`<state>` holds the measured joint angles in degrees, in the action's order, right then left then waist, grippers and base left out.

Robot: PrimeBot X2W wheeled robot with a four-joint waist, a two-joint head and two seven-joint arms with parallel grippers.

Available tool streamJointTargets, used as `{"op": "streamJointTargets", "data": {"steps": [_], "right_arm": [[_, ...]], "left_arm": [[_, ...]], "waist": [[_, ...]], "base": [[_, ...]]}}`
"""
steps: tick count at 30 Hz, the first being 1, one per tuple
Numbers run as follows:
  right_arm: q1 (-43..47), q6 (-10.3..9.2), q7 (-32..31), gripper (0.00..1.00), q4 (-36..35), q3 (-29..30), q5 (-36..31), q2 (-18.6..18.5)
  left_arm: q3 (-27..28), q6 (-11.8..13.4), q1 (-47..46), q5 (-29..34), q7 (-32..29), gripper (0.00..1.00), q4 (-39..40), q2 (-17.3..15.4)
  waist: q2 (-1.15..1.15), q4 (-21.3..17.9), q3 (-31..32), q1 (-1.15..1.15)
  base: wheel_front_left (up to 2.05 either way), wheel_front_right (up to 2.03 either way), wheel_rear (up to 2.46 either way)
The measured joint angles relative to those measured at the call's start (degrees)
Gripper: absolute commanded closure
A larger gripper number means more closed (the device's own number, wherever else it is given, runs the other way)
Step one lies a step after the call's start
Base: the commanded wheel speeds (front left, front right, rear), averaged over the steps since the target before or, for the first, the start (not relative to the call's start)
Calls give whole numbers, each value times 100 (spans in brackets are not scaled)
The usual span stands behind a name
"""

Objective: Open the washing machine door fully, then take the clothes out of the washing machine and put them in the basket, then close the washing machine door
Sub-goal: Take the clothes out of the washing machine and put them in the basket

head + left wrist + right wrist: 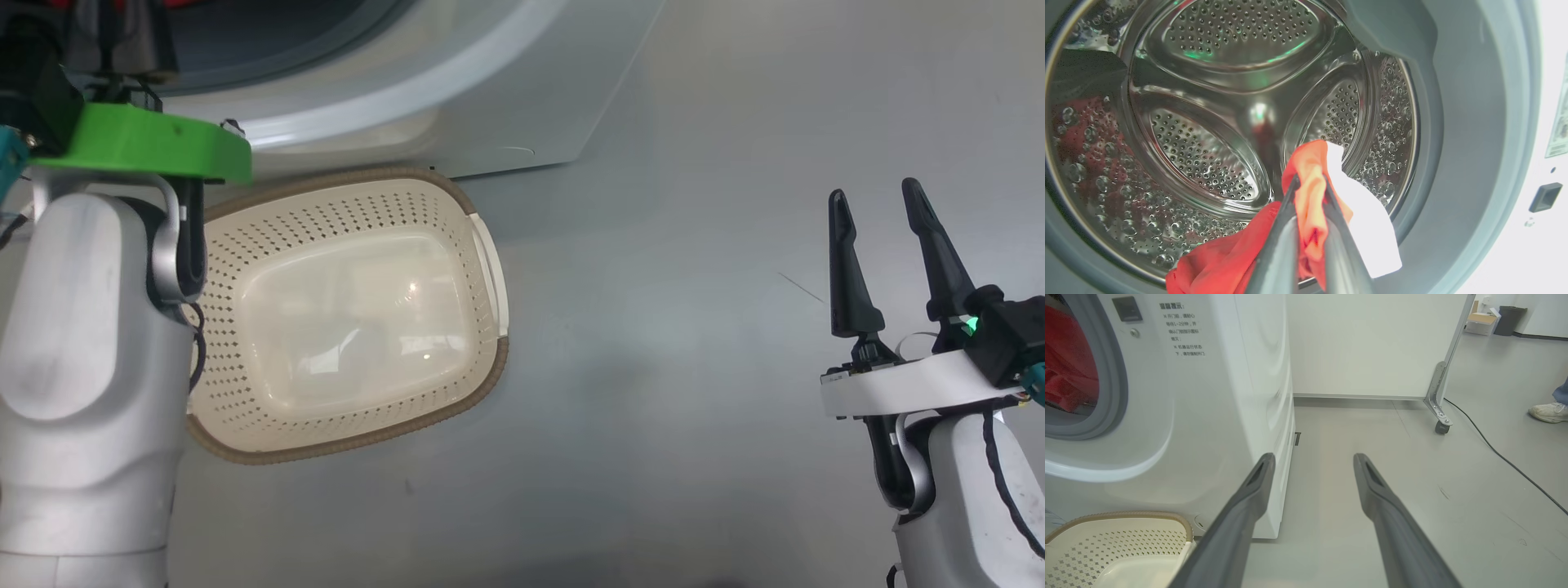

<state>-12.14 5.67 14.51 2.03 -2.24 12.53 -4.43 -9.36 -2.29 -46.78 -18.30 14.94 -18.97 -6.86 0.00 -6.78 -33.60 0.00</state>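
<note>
I am at the middle step: taking the clothes out of the washing machine [1229, 396]. The mouth is open, and closing the door comes later.

My left hand [1310, 181] is reached inside the steel drum [1208, 155]. Its two dark fingers are nearly together, pinching a fold of the clothes [1308, 159]. The fabric is bright red-orange with a broad white panel just to the right of the fingers. It is bunched between them and rises a little past the tips. More red cloth trails down and to the left of the hand, toward the lower lip of the grey rubber ring [1457, 122]. It looks thin and limp, so I expect it to drag and stretch rather than lift as one piece.

My right hand [873, 192] hovers over bare floor, well away from the machine, fingers spread wide and holding nothing.

The cream basket [269, 237] sits on the floor against the machine's front, below the left hand. I see no garment in the part of it that shows.

The next move, as I judge it, is to draw the left hand straight back out of the mouth with the pinch kept firm. The trailing cloth must clear the rubber lip. Then I lower over the basket and release.
</note>
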Motion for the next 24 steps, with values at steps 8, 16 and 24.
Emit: {"op": "streamJointTargets", "data": {"steps": [8, 16, 24], "right_arm": [[237, 25, 0, 0, 91, -23, -66, -12], [508, 25, 0, 0, 210, -24, -107, -11], [770, 23, 0, 0, 250, -51, -108, -4]], "left_arm": [[-141, 142, 644, 237, -7, 100, 610, 112], [-197, 235, 1185, 354, -7, 100, 1244, 180], [-242, 359, 1880, 349, -7, 100, 1658, 240]], "waist": [[0, 232, 500, 0], [0, 394, 1000, 0], [0, 513, 1476, -1]], "base": [[0, 0, 0], [0, 0, 0], [0, 0, 0]]}}
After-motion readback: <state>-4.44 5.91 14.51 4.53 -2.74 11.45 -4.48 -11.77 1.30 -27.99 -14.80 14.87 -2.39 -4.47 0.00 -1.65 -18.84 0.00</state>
